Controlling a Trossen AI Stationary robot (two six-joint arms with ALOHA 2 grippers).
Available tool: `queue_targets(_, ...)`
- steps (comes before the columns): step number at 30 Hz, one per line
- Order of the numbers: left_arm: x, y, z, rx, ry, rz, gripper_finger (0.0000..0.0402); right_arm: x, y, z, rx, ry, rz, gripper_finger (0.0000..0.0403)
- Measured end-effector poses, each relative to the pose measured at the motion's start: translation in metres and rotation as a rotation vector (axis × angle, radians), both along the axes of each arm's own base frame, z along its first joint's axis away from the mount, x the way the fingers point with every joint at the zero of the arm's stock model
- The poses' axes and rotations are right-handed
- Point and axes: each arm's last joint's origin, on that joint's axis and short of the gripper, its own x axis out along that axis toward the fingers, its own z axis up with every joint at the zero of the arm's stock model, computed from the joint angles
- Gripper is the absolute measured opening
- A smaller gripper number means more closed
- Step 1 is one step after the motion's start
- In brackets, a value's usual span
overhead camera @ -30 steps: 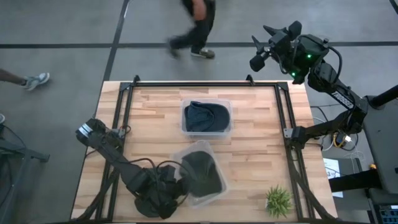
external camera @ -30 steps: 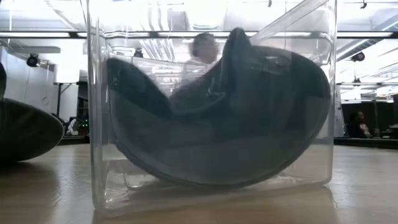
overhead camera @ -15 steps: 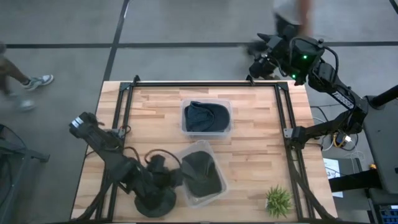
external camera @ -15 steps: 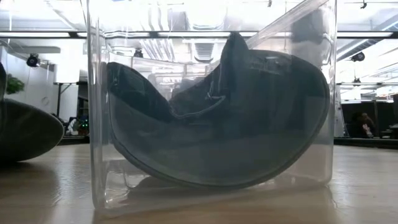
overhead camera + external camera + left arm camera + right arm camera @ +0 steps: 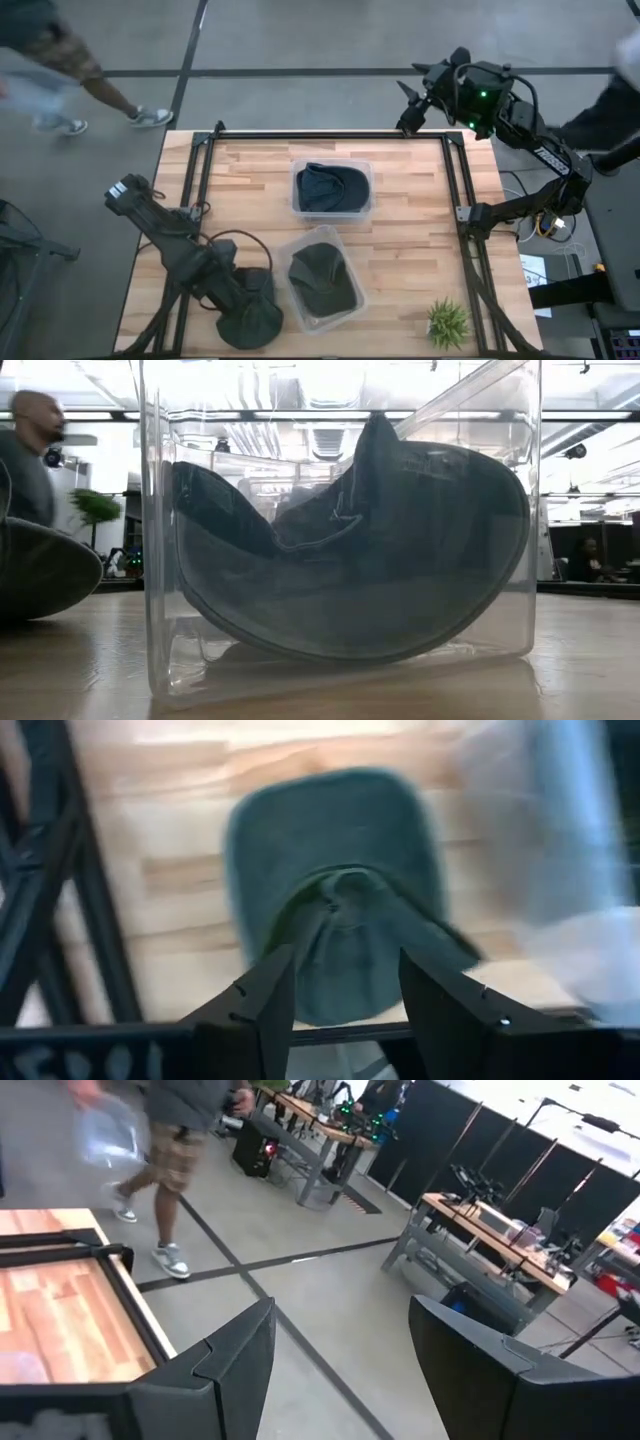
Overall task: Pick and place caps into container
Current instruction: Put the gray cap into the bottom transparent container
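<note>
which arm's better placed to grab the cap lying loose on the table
Left, probably. The left gripper hangs open right over the loose cap at the near left of the table, while the right gripper waits beyond the far right corner.

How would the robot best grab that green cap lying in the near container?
Probably by the soft crown, from straight above. The green cap lies crown-up in the open-topped near container, whose walls block the sides. The fabric should bunch between the fingers. The left gripper, open, sits beside it; the right gripper waits off the far edge.
</note>
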Motion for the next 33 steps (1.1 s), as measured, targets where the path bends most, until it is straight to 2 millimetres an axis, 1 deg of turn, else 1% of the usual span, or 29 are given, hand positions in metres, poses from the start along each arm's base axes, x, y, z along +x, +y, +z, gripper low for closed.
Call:
queue_targets(3, -0.002, -0.002, -0.018, -0.02, 0.055, 0.005, 0.017, 0.001, 0.0, 0.0, 0.009, -0.005, 0.025, 0.0226)
queue_targets(9, -0.006, -0.002, -0.052, -0.04, 0.046, 0.007, 0.017, 0.002, 0.001, -0.001, 0.014, -0.006, 0.046, 0.0226)
queue_targets(12, -0.012, 0.002, -0.069, -0.053, 0.042, 0.008, 0.017, 0.002, 0.001, -0.002, 0.018, 0.004, 0.046, 0.0226)
queue_targets(15, -0.022, 0.007, -0.085, -0.076, 0.068, 0.008, 0.017, 0.001, 0.001, -0.003, 0.024, 0.016, 0.046, 0.0226)
queue_targets(18, -0.032, 0.013, -0.097, -0.097, 0.099, 0.017, 0.017, 0.001, 0.001, -0.005, 0.032, 0.034, 0.046, 0.0226)
queue_targets(24, -0.046, 0.024, -0.119, -0.141, 0.082, 0.017, 0.017, 0.001, 0.001, -0.005, 0.035, 0.04, 0.046, 0.0226)
queue_targets(30, -0.049, 0.026, -0.148, -0.223, 0.02, 0.017, 0.017, 0.001, 0.001, -0.006, 0.039, 0.049, 0.046, 0.0226)
queue_targets(33, -0.049, 0.026, -0.157, -0.247, 0.007, 0.026, 0.017, 0.001, 0.001, -0.006, 0.039, 0.048, 0.045, 0.0226)
